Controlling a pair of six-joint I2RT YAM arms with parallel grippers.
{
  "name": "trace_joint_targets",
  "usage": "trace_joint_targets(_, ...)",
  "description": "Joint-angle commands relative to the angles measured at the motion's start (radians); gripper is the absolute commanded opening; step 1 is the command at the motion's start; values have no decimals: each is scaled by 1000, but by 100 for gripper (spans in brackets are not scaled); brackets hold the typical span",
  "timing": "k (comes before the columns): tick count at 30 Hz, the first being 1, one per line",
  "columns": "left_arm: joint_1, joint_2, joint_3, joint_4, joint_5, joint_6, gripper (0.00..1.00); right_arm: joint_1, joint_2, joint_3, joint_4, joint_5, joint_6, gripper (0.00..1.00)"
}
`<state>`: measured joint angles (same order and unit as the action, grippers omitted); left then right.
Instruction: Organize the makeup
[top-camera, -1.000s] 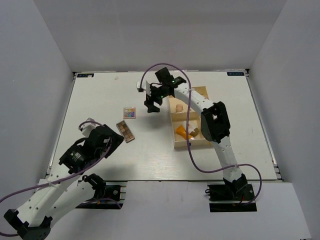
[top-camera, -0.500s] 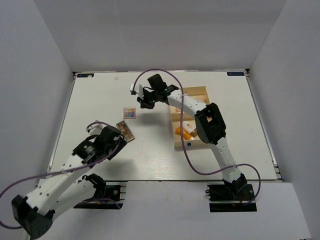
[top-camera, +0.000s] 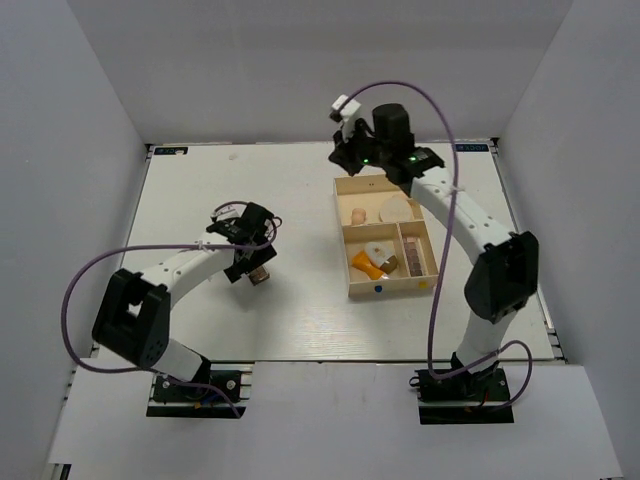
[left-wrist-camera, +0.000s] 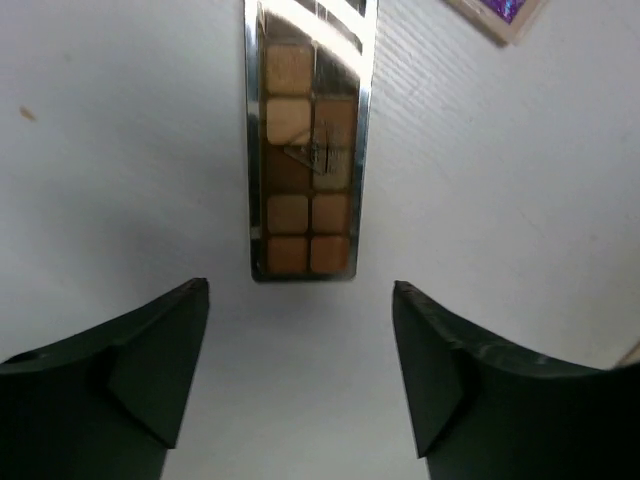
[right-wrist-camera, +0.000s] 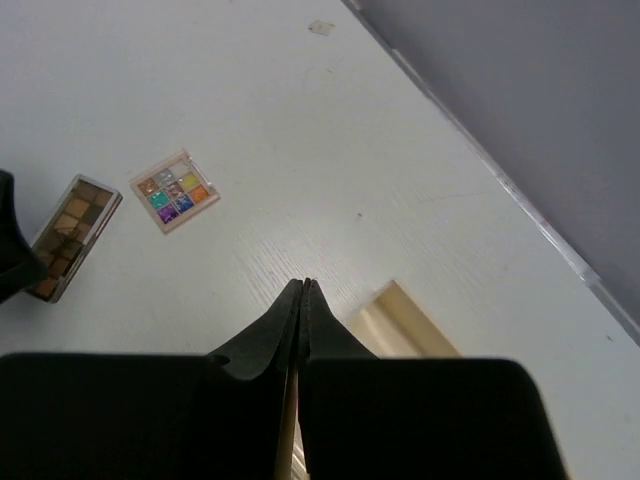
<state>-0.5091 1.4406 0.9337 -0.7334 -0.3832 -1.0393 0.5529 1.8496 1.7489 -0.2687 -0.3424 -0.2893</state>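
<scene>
A long brown palette (left-wrist-camera: 308, 150) lies flat on the white table, just ahead of my left gripper (left-wrist-camera: 300, 290). That gripper is open and holds nothing. From above only the palette's end (top-camera: 263, 273) shows beside the left gripper (top-camera: 248, 268). The small square colourful palette (right-wrist-camera: 175, 190) lies a little beyond the brown one (right-wrist-camera: 70, 235). My right gripper (right-wrist-camera: 303, 285) is shut and empty, raised over the far left corner of the cream box (top-camera: 349, 285). The box holds a peach sponge (top-camera: 358, 213), a cream disc (top-camera: 398, 208), an orange tube (top-camera: 365, 265) and another brown palette (top-camera: 412, 258).
Grey walls close the table in on three sides. The box's corner (right-wrist-camera: 400, 310) shows just under my right fingers. A purple cable loops from each arm. The left arm reaches across the table's left half.
The right arm swung from the table's middle back and up over the box's far corner, and its jaws closed. The left arm reached forward to the brown palette and opened wider.
</scene>
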Motion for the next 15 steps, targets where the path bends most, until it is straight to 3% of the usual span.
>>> trace_joint_targets(1,43,88,97,2,-29,102,89,-48,-88,-110,37,-12,59,0)
trace_joint_targets(10,93,271,191,12,29,186,93,-191,-220,-261,55,-50,124,0)
trace_joint_targets(15,103,317,209,-1,30,189,89,-252,-265,-296,59,-63,144,0)
